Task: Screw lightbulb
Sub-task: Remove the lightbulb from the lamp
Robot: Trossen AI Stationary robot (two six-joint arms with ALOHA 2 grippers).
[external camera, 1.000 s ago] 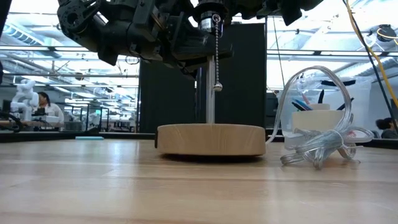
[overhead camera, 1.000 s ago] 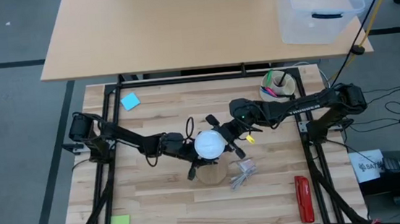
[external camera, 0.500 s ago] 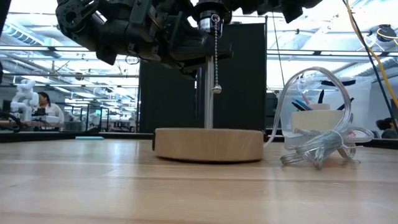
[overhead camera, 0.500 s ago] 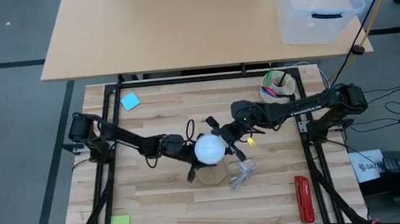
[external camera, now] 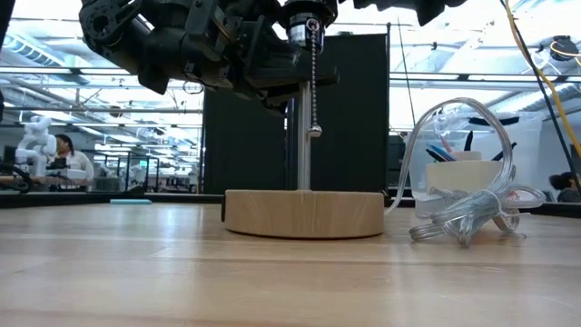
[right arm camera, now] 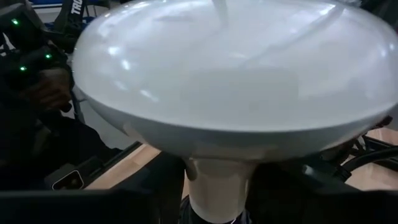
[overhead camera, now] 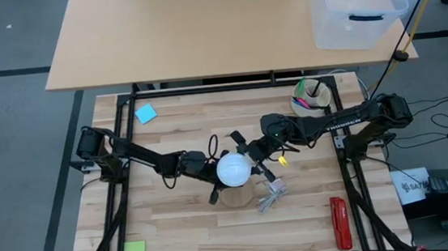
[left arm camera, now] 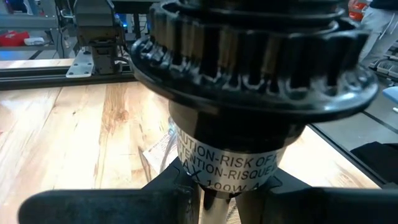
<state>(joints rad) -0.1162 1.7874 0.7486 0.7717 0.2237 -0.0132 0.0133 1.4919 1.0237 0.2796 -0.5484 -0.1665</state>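
the bulb point(overhead camera: 233, 169) sits in the socket point(left arm camera: 249, 93) above the wooden base point(external camera: 304, 213). the left gripper point(overhead camera: 209, 173) clamps the socket stem. the right gripper point(overhead camera: 253, 159) is around the bulb neck; i cannot tell if it grips. turn gently, keep the bulb straight, hold the socket firm.

1. The high view looks straight down from well above, taking in the whole table point(overhead camera: 176, 227) and both arms.
2. The low view sits at table-top height, facing level across the boards into the room behind, close to the wooden disc point(external camera: 304, 213).
3. The left wrist view looks forward, very near the black socket point(left arm camera: 249, 74), which fills most of it.
4. The right wrist view is pressed close to the lightbulb point(right arm camera: 236, 93).
5. The high and low views share the disc and the tangle of clear cable point(external camera: 467, 218).
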